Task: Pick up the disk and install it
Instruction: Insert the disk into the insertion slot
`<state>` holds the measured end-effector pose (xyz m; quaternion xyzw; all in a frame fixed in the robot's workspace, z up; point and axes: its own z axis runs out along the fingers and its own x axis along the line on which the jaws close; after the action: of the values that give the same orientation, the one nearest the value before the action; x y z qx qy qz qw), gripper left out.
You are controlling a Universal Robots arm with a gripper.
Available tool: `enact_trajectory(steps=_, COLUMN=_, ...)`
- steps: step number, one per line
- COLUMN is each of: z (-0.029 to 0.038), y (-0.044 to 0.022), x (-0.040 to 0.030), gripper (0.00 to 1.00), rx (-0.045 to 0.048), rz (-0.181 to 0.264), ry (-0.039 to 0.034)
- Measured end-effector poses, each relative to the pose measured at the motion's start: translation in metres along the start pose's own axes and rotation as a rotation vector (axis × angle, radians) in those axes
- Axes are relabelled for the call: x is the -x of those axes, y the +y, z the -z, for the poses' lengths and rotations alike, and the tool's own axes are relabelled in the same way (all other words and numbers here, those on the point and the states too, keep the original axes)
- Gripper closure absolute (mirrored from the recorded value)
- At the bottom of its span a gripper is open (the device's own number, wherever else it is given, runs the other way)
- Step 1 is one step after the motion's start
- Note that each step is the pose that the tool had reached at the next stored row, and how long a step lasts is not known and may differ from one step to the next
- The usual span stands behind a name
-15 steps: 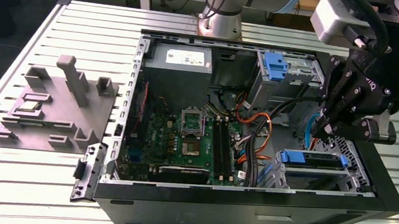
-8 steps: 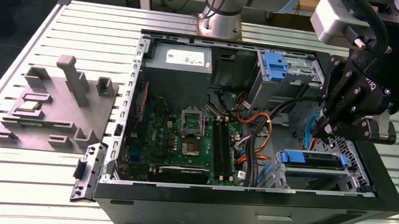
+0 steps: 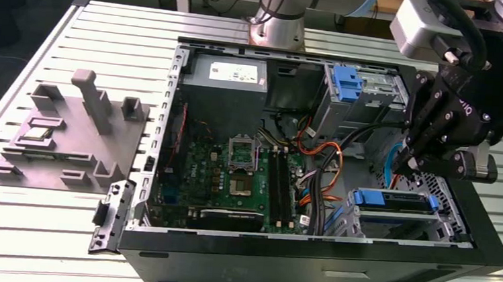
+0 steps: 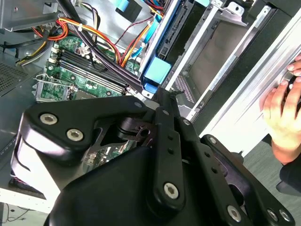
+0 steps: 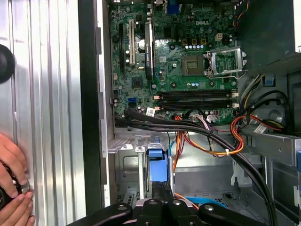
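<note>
Grey fixture (image 3: 63,133): a plastic block with upright posts, on the desk (image 3: 11,223) at the exterior view's left, apart from the case. A small square chip (image 3: 39,131) lies on it.
Desk: slatted aluminium, carrying the fixture and the case.
Computer case (image 3: 314,260): a black tower lying on its side with the inside open to view.
Power supply (image 3: 225,75): a grey metal box with a white sticker, in the case's far corner toward the exterior view's left.
Motherboard (image 3: 230,176): green, flat on the case floor, with dark memory slots (image 3: 275,180) running along it.
Cables (image 3: 327,160): an orange, red and black bundle between the motherboard and the drive bays.
Blue latch piece (image 3: 348,81): squarish and flat, on the far drive bay.
Claw (image 3: 408,168): black, hanging over the near drive cage (image 3: 447,220) at the exterior view's right. In both wrist views (image 4: 159,92) (image 5: 160,186) its two sides are drawn together and hold nothing that shows. The tip is just beside the disk's blue end.
Disk (image 3: 393,201): down in the near drive cage, just under the claw, with blue ends framing a black body. Its blue end shows past the claw tip in both wrist views (image 4: 156,71) (image 5: 157,165).
Hand (image 5: 11,183): a person's hand on the desk outside the case's black wall, also seen in the second wrist view (image 4: 282,110).
</note>
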<state>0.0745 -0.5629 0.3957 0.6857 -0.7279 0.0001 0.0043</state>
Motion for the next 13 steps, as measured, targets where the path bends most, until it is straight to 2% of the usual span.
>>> enact_trajectory(steps=10, z=-0.018, y=-0.0004, x=0.0002, gripper=0.9, rx=-0.0001, rz=0.0, ry=0.001)
enact_trajectory(steps=13, z=-0.0233, y=-0.0026, x=0.0003, gripper=0.9, rx=-0.0001, rz=0.0, ry=0.0012)
